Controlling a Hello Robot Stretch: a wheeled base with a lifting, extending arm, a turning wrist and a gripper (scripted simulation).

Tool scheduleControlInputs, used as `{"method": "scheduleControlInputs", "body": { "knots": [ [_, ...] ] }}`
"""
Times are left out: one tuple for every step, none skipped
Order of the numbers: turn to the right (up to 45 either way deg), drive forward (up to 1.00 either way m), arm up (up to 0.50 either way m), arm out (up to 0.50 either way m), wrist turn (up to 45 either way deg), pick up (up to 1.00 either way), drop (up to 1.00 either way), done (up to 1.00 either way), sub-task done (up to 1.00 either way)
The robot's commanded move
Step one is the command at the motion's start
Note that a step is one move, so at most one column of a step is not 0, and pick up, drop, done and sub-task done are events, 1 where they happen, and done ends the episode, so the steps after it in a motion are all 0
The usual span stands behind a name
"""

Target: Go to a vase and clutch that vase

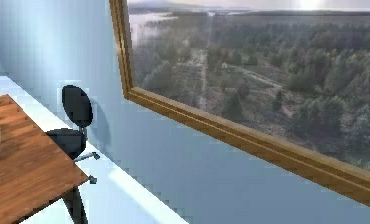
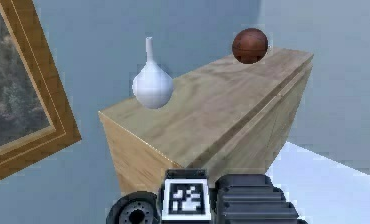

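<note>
Vase (image 2: pixel 152 82): white, narrow-necked, stood upright on the wooden cabinet (image 2: pixel 228 105), near its front corner.
Ball (image 2: pixel 250 45): reddish-brown, sat well apart at the top's far end.
Gripper (image 2: pixel 139 211): dark body at the bottom edge; whether it held anything could not be told.
Approach: probably needed a lift first, then a level reach toward the vase's belly.

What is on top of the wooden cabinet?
A white vase stands on the cabinet toward the arm side view's left, and a brown ball at its far corner. The ball covers the edge behind it.
</note>
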Motion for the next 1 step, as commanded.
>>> {"method": "scheduleControlInputs", "body": {
  "knots": [
    [0.0,0.0,0.0,0.48,0.0,0.0,0.0,0.0,0.0]
  ]
}}
